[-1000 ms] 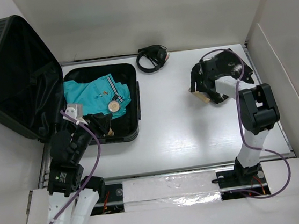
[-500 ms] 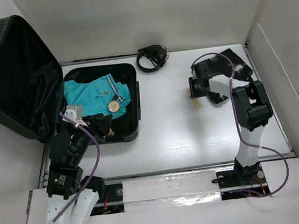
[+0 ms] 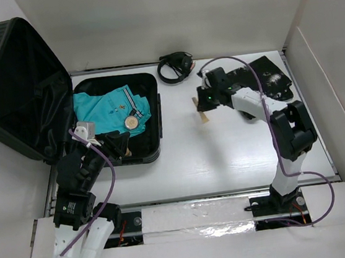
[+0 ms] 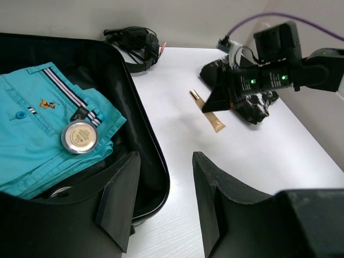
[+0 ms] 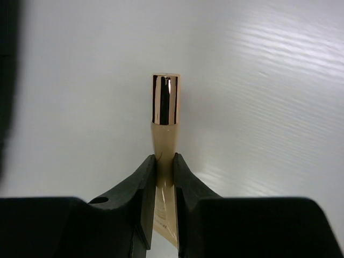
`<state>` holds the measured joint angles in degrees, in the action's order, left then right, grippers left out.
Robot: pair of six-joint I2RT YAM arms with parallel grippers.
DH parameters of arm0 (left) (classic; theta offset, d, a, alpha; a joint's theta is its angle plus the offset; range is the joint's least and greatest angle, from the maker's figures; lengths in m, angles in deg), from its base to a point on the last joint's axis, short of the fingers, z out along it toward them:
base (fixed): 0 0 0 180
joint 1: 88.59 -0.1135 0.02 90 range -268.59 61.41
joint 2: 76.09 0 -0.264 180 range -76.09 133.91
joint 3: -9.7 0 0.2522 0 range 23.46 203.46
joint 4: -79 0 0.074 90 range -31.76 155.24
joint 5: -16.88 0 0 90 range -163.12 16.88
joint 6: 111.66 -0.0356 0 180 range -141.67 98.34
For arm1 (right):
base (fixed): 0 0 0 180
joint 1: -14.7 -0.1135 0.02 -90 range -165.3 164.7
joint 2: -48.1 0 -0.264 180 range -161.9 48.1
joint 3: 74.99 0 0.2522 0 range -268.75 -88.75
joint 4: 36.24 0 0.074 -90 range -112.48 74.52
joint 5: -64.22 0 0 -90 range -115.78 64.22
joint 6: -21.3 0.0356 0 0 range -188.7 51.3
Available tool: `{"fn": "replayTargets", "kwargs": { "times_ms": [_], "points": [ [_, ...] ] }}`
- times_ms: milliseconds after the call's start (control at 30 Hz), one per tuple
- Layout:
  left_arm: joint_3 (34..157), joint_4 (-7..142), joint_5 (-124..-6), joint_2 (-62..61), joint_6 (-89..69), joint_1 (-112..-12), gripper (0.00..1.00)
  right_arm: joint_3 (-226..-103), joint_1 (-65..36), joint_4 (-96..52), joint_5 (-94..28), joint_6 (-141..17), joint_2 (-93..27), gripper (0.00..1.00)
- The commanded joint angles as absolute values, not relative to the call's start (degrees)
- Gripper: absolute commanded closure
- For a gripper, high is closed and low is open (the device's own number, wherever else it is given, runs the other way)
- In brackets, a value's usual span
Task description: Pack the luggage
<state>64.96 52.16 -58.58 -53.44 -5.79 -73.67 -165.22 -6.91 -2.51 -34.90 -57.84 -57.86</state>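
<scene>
The luggage [image 3: 157,106] lies open at the far-left corner, its lid tipped up toward the left edge. A teal shirt [image 3: 105,112] and a round tin [image 3: 132,122] lie in its base. The right gripper [image 5: 164,161] is clamped on a gold-capped tube [image 5: 165,99] near mid-desk. The left gripper [image 4: 165,158] hangs by the case's near edge, jaws apart and empty. The shell looks stiff and fairly light, and apt to roll on its casters. I'd take the lid by its free rim. The tube seems light, soft and slick.
</scene>
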Motion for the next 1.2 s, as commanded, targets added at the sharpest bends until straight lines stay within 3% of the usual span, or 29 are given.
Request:
{"fn": "replayTargets", "kwargs": {
  "times_ms": [0,133,200,233,267,300,367,433,533,600,633,733,800,833,867,967,1067,1167],
  "points": [
    [67.5,54.3,-58.8,-53.6,-6.0,-73.5,0.59,-172.2,-15.1,-7.9,-44.0,-55.3,-53.1,0.8],
    [67.5,54.5,-58.7,-53.9,-6.0,-73.5,0.59,-186.0,-23.2,-11.9,-49.2,-52.5,-57.8,0.8],
    [67.5,54.5,-58.8,-53.6,-5.9,-73.5,0.59,-191.6,-26.7,-13.9,-51.4,-50.2,-61.2,0.75],
    [67.5,54.4,-58.8,-53.4,-6.0,-73.5,0.59,-194.7,-29.3,-14.2,-53.7,-49.8,-63.2,0.67],
    [67.4,54.3,-58.9,-53.5,-6.0,-73.5,0.59,-200.6,-29.9,-13.8,-54.5,-50.1,-67.0,0.4],
    [67.4,54.3,-59.0,-53.8,-6.0,-73.5,0.59,-202.7,-30.0,-13.1,-54.3,-50.5,-68.4,0.3],
    [67.6,54.1,-59.8,-54.1,-6.0,-73.5,0.59,-203.4,-27.9,-13.2,-52.1,-49.2,-68.7,0.21],
    [67.7,54.0,-59.9,-53.9,-6.0,-73.5,0.59,-197.3,-25.1,-19.6,-51.4,-46.9,-67.2,0.2],
    [67.6,54.2,-59.1,-54.3,-6.0,-73.5,0.59,-192.6,-19.2,-21.6,-44.0,-45.3,-66.5,0.31],
    [67.8,54.3,-59.1,-54.1,-6.1,-73.5,0.59,-192.1,-15.2,-20.7,-37.9,-44.6,-68.3,0.75],
    [67.8,54.2,-59.1,-53.8,-6.1,-73.5,0.59,-192.5,-14.0,-20.7,-35.9,-44.3,-69.2,0.86],
    [67.6,54.2,-58.7,-53.9,-6.1,-73.5,0.59,-197.3,-10.0,-18.6,-27.8,-43.2,-74.7,0.92],
    [67.7,54.2,-59.1,-54.0,-6.1,-73.5,0.59,-201.3,-8.5,-16.0,-25.3,-42.8,-77.8,0.81],
    [67.7,54.1,-59.2,-53.7,-6.1,-73.5,0.59,-203.3,-7.5,-14.2,-21.9,-42.3,-80.7,0.7],
    [67.7,54.2,-59.2,-53.5,-6.1,-73.5,0.59,-207.5,-7.5,-13.3,-21.2,-42.2,-82.3,0.47],
    [67.6,54.3,-58.7,-53.7,-6.1,-73.5,0.59,-219.6,-6.8,-7.0,-18.0,-42.5,-90.1,0.18],
    [67.7,54.0,-59.0,-53.3,-6.2,-73.5,0.59,-227.8,-6.8,-1.7,-16.6,-41.8,-97.4,0.08],
    [67.7,54.1,-59.0,-53.7,-6.2,-73.5,0.59,-231.4,-7.4,-2.1,-16.4,-40.5,-100.8,0.07]
  ]
}}
